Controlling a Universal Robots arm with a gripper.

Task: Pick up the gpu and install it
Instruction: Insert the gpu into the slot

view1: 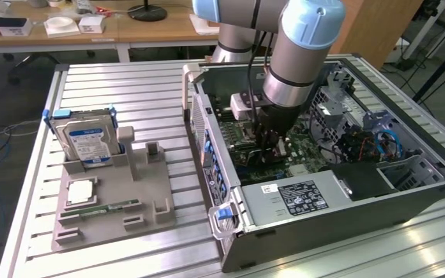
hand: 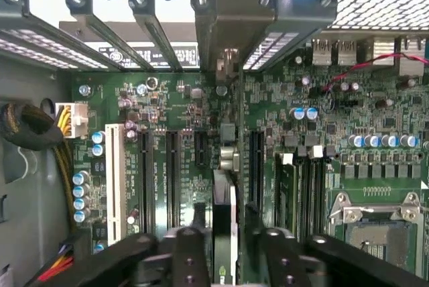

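The gpu (hand: 225, 213) stands edge-on in a motherboard (hand: 167, 99) slot inside the open computer case (view1: 408, 191). Its silver bracket (hand: 228, 29) rests against the case's rear slot openings. My gripper (hand: 226, 260) hangs straight over the card, with one black finger (hand: 188, 253) on each side of it. A narrow gap shows between each finger and the card, so the jaws stand open and nothing is gripped. In the exterior view, my gripper (view1: 273, 145) reaches down into the middle of the case.
A grey holder (view1: 149, 217) on the slatted table at the exterior view's left carries a hard drive (view1: 87, 142), a memory stick (view1: 99, 209) and a square chip (view1: 79, 191). The power supply (view1: 300, 197) lies at the case's near edge, and blue cables (view1: 389, 142) to its right.
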